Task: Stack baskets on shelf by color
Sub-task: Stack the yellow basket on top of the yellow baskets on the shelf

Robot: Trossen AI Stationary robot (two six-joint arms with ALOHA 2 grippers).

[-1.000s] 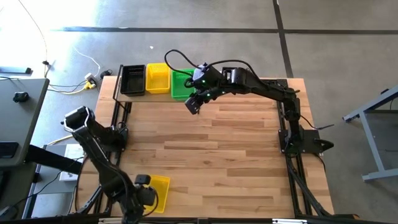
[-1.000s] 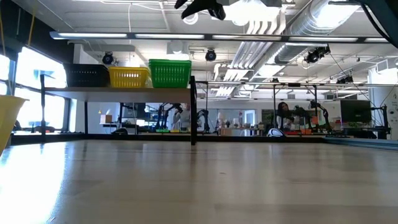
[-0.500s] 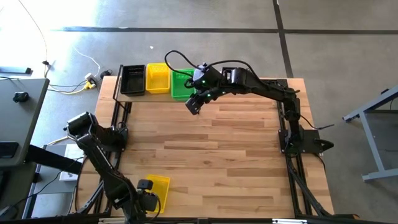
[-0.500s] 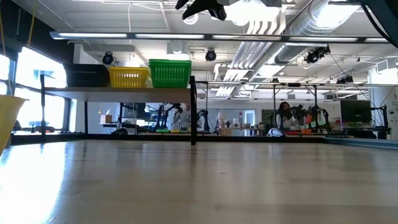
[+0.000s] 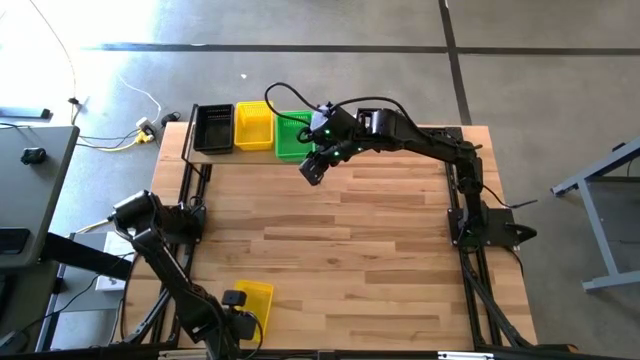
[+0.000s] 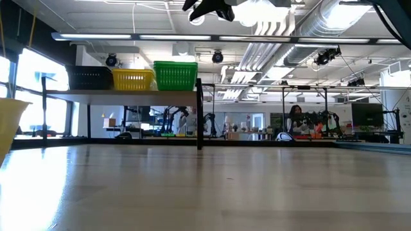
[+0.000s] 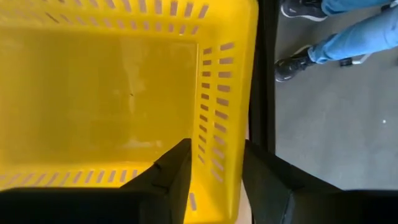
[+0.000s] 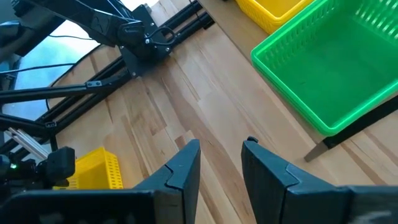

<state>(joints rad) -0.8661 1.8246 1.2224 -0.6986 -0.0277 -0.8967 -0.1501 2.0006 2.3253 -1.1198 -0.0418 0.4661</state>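
On the shelf [image 6: 115,94] at the table's far left edge, a black basket [image 5: 213,127], a yellow basket [image 5: 253,126] and a green basket [image 5: 291,137] stand side by side on their bottoms. Another yellow basket [image 5: 258,297] sits on the table by the near edge. My left gripper [image 7: 214,155] points down over it, open. One finger [image 7: 176,167] is inside and the other [image 7: 266,177] outside its slotted side wall [image 7: 217,106]. My right gripper [image 5: 312,168] hangs open, high over the table beside the green basket [image 8: 339,68].
A person's legs and shoes [image 7: 336,37] stand on the floor just past the table's near edge, beyond the black frame rail [image 7: 266,74]. Cables [image 5: 140,125] lie on the floor to the left. Bare wooden tabletop [image 5: 350,250] spreads between the two arms.
My left gripper has sunk toward the yellow basket at the near edge, and its arm has folded lower. The basket has stayed where it was.
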